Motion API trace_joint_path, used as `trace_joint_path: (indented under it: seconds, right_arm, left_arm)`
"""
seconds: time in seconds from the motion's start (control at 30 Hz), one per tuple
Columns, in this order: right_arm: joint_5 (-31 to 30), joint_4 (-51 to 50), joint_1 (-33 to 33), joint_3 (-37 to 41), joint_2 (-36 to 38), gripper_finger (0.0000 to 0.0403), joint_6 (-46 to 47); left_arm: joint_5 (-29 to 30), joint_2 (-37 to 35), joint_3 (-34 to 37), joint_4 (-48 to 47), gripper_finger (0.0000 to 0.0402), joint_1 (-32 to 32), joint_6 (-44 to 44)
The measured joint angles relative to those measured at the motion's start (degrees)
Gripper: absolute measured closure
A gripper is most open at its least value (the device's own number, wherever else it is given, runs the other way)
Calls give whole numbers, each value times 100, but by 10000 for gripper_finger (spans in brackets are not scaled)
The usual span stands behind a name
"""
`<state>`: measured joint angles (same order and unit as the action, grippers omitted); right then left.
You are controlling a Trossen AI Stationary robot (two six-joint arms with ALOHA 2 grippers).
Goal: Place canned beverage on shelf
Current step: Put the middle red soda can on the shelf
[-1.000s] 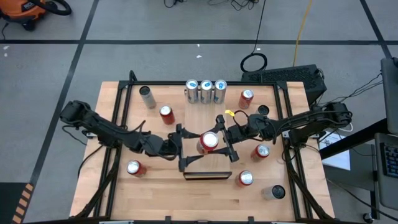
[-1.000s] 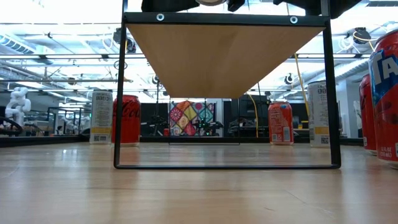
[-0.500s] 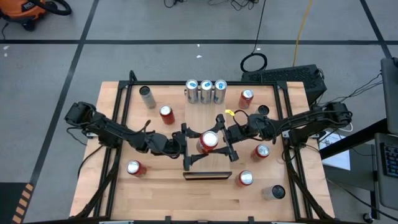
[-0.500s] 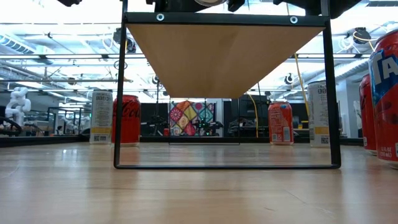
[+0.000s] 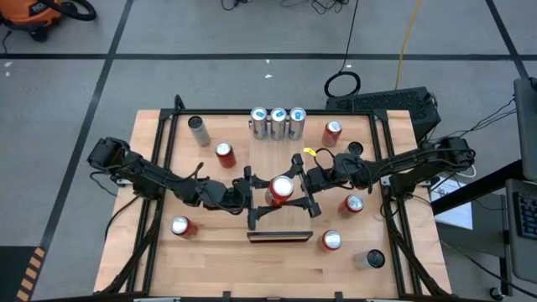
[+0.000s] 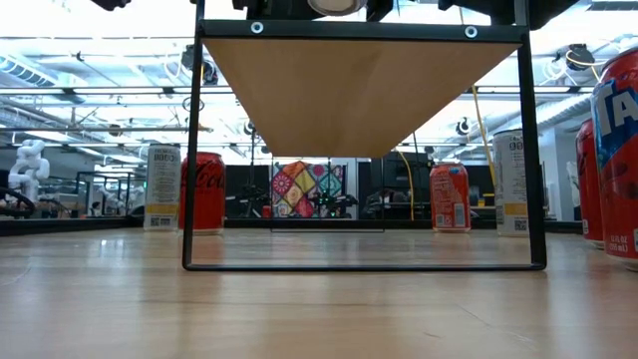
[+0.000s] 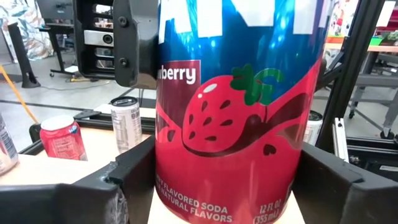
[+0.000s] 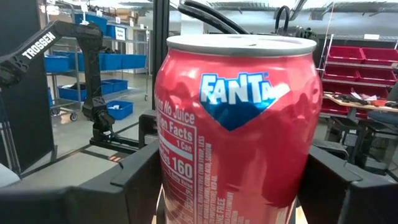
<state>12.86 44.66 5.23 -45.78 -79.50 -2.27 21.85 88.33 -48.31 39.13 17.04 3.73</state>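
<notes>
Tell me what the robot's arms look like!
Both arms are dark, jointed and slim, with black cables looped alongside. The left end effector and right end effector each have two chunky matte black fingers. White "TROSSEN" lettering runs along one arm, and a small yellow tag sits near the right wrist.

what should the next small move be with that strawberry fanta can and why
Probably finish closing the left gripper on the Fanta can, then open the right gripper. Both grippers bracket the can from opposite sides above the shelf, so this looks like a handover; releasing before the left grips risks dropping it.
</notes>
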Motion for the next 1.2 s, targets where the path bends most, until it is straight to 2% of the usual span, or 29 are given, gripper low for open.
trace_joint_path:
  seconds: [0.27, 0.47, 0.77, 1.07, 1.2]
  right_arm:
    - [-219, 35, 7, 0, 0, 101, 70]
    - [-611, 198, 7, -19, -3, 84, 123]
    - [-611, 186, 9, -79, -1, 92, 130]
    - [-523, 188, 9, -79, 1, 119, 180]
    - [-529, 188, 9, -79, 1, 123, 186]
  left_arm:
    - [63, 0, 0, 20, 118, 1, 54]
    - [420, 0, -2, 33, 119, -9, 81]
    - [428, 0, -2, -87, 119, -9, 2]
    - [412, -2, -2, -79, 119, -7, -82]
    - [410, -4, -2, -76, 102, -11, -108]
